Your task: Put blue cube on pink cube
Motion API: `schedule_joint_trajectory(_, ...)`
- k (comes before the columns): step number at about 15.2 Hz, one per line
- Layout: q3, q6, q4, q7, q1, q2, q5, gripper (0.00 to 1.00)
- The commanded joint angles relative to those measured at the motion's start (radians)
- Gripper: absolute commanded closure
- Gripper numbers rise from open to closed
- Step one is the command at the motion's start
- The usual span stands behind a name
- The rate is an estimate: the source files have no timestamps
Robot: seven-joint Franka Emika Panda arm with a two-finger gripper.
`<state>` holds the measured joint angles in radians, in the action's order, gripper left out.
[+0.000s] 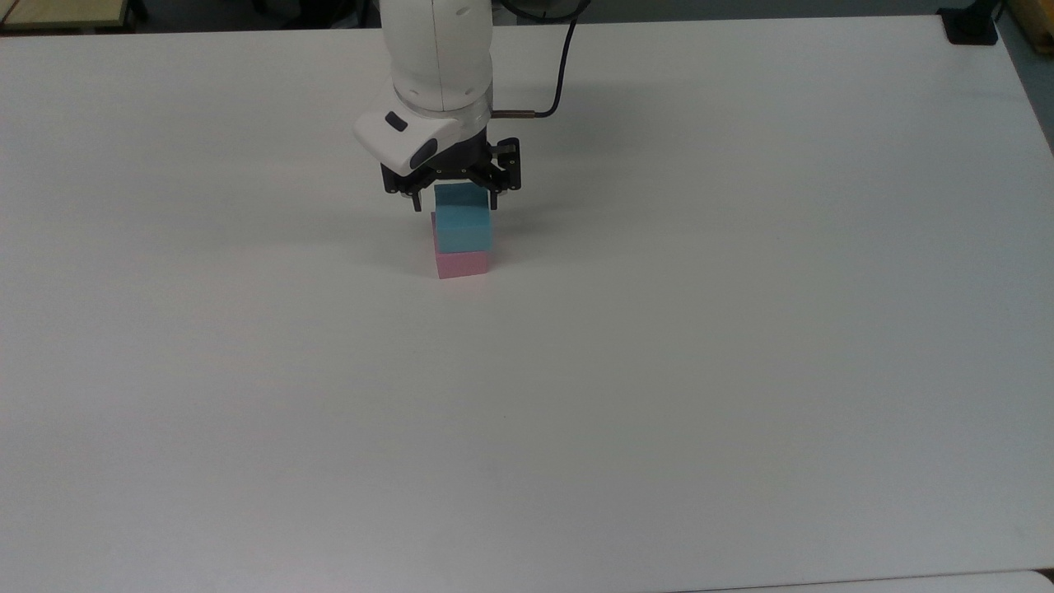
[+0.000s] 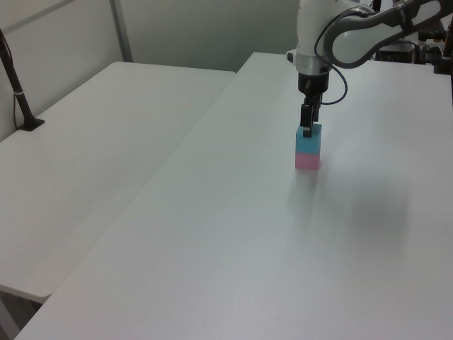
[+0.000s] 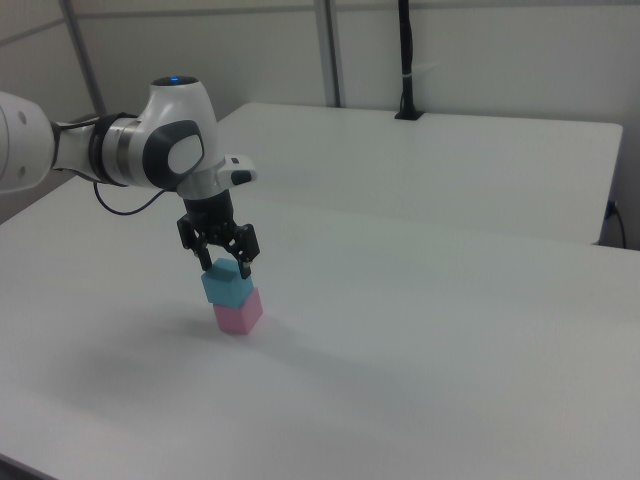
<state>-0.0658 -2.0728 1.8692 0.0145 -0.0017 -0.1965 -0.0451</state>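
Blue cube atop pink cube; between spread, released gripper fingers

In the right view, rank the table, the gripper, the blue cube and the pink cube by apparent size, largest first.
1. table
2. gripper, fingers spread open over the stack
3. blue cube and pink cube: these look alike, and blue hides part of pink, so no ranking between them.

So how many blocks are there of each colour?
Blue cube: 1
Pink cube: 1
Total: 2 cubes, the blue one sitting on top of the pink one.
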Motion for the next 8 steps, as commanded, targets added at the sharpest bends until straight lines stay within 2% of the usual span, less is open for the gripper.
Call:
schedule_joint_trajectory(1, 0.003, 0.06, -0.024, 0.08, -0.029, 0.055, -0.009, 0.0)
schedule_joint_trajectory(6, 0.006, 0.368, -0.223, 0.166, -0.082, 0.11, -0.006, 0.0)
schedule_joint_trajectory(8, 0.014, 0.42, -0.246, 0.159, -0.096, 0.15, -0.004, 0.0)
